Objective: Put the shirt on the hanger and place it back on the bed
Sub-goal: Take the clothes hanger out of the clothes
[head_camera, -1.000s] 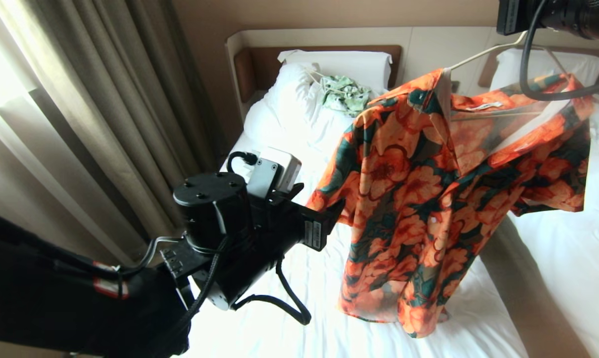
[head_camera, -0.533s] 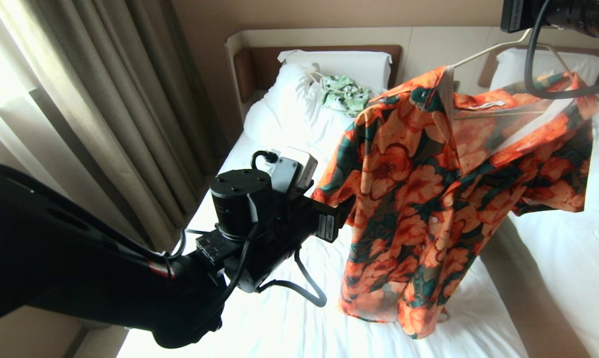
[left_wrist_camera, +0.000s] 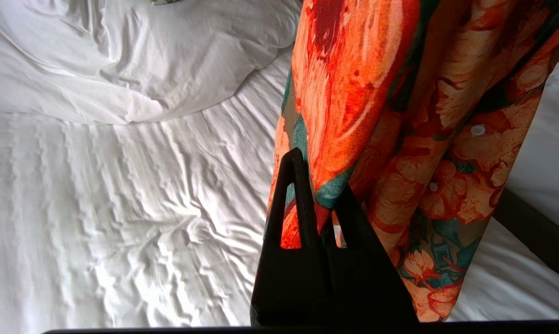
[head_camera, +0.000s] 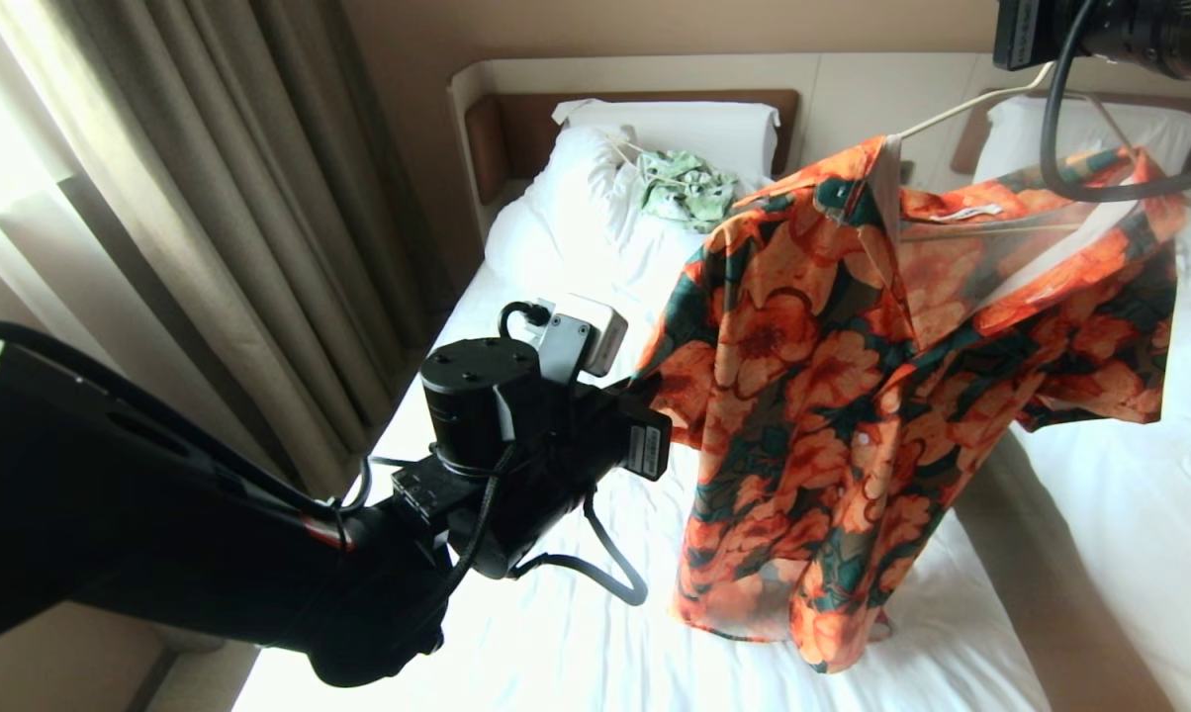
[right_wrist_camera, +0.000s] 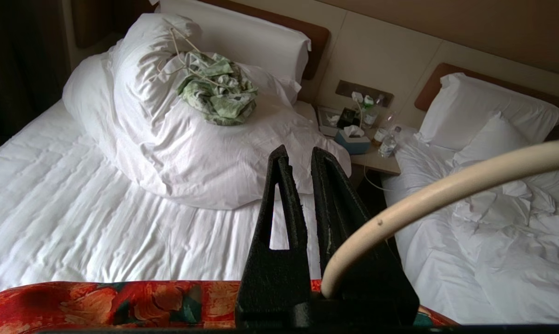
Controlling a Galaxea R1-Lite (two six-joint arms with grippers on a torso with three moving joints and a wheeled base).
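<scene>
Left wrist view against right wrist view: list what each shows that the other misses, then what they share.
Only the left wrist view: the left pincer shut on the shirt's edge, with the shirt's buttons in sight.

Only the right wrist view: the right pincer shut on the cream hanger, the green-and-white garment on the duvet, and a bedside shelf with a tissue box.

Both: the shirt and the bed's wrinkled white sheet.
</scene>
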